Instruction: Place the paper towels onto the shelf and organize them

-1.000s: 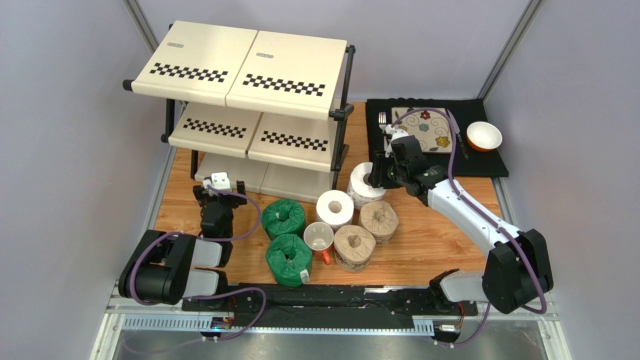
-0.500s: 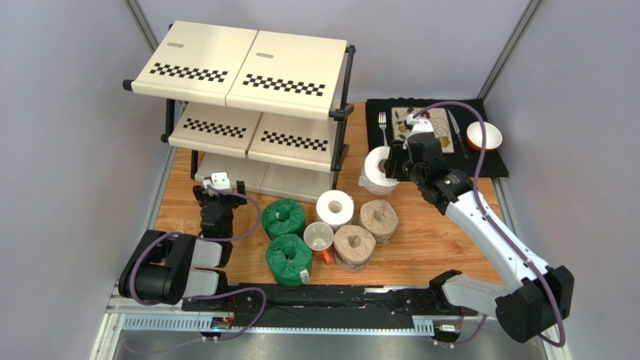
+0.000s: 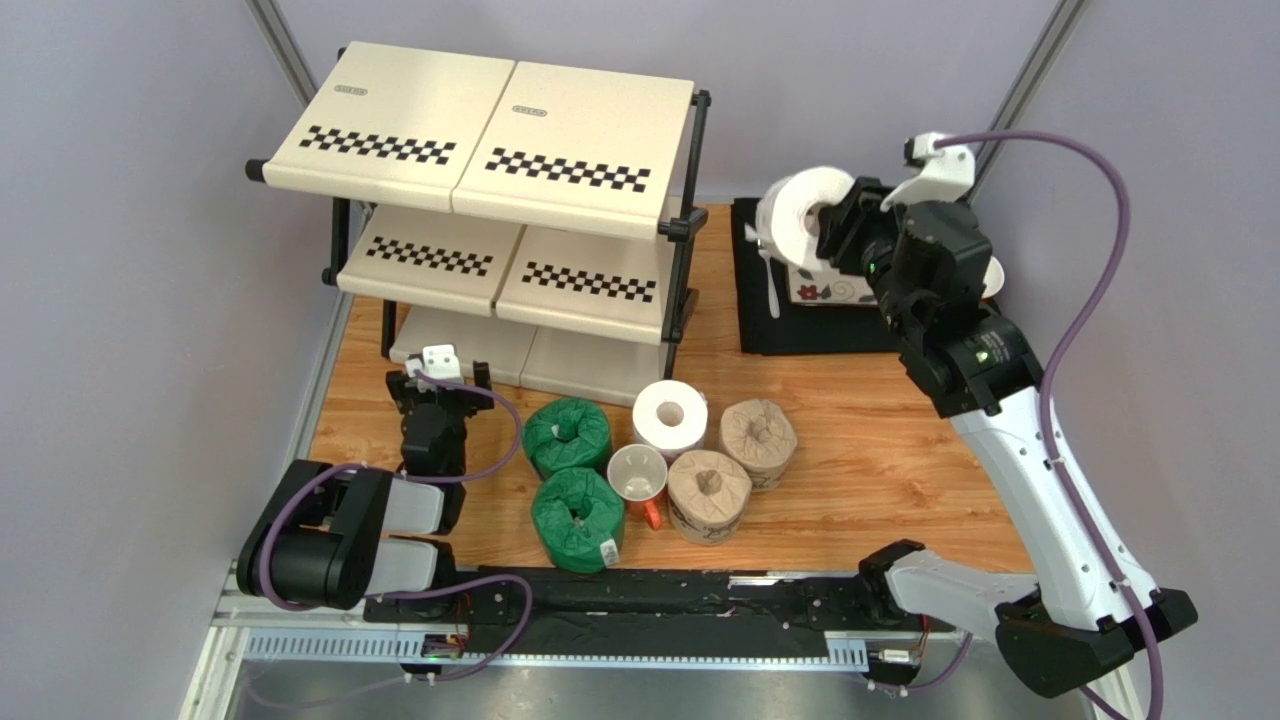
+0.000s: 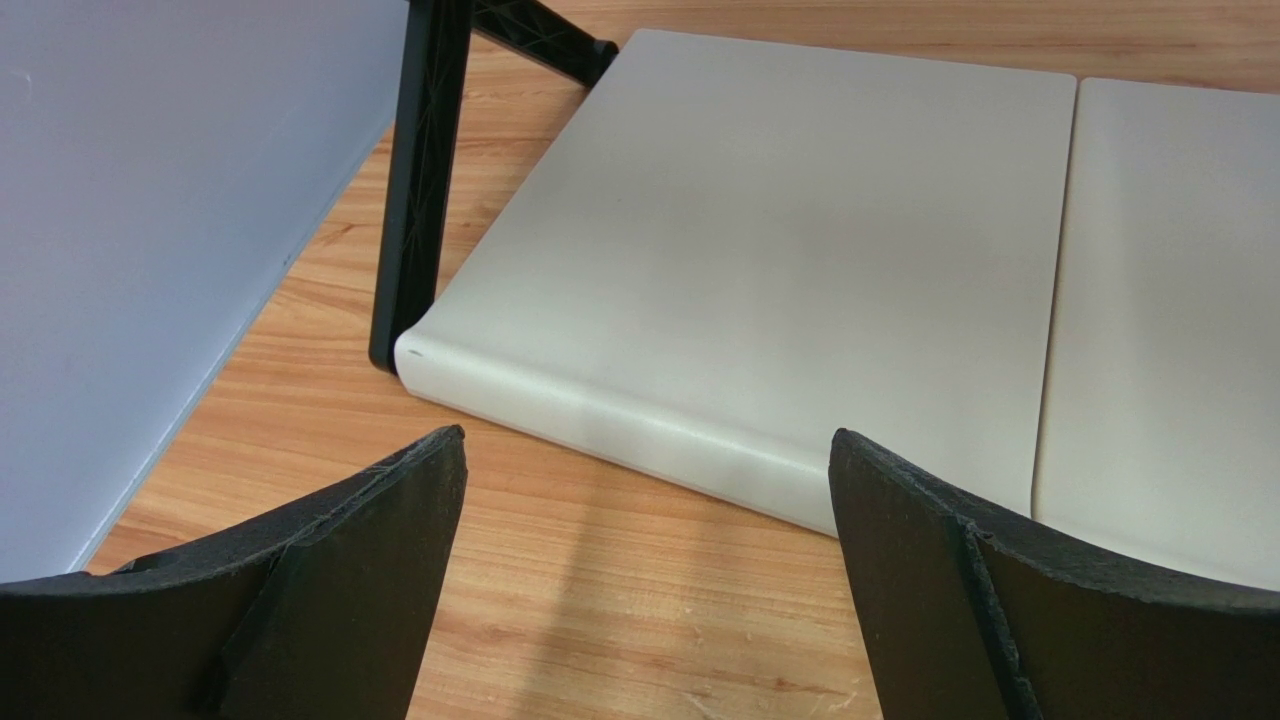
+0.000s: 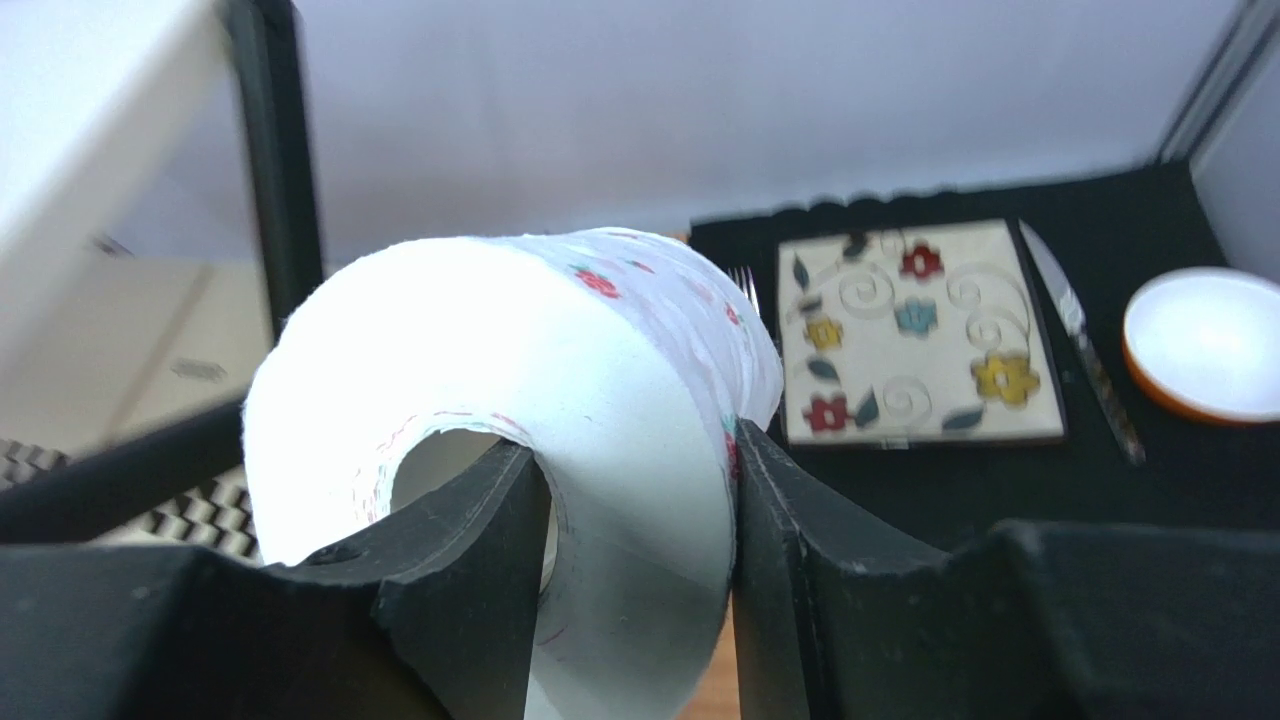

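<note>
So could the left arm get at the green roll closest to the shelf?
Probably yes: the left gripper is open and empty, and nothing stands between it and that green roll just to its right.

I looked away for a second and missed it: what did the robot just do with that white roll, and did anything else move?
The right arm's fingers, shut on the white floral roll, lifted it off the table and carried it up and away, to hang above the black placemat beside the shelf. The left arm's open fingers, the other five rolls and the mug stayed put.
</note>
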Controlling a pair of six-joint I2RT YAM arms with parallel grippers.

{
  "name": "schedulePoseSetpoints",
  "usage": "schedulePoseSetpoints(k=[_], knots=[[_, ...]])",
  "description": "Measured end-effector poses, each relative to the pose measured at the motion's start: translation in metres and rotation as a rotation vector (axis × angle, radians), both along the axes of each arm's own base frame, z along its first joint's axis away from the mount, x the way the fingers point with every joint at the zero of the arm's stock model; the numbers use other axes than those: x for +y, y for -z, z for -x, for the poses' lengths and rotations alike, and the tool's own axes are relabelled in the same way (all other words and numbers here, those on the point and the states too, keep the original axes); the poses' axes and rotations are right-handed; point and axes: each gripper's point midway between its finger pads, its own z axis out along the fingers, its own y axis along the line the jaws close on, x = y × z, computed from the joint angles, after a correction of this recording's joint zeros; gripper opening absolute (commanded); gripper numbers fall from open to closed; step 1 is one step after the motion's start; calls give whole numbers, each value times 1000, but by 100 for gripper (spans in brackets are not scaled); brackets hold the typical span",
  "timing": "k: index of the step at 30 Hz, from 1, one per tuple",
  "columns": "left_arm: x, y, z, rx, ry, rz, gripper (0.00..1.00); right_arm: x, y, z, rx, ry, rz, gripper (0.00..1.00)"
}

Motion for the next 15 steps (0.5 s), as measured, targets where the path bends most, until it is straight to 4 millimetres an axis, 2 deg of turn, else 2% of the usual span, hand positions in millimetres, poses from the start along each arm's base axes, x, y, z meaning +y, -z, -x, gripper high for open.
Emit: schedulePoseSetpoints(k=[6,12,15], knots=[[0,0,0,0,0,0,99,8,-95,-17,-178,-10,-43,24],[0,0,0,0,0,0,99,30,-162,-32,-314,-93,-84,24],[0,0,0,0,0,0,99,46,-183,-41,-356,-154,-99,24]])
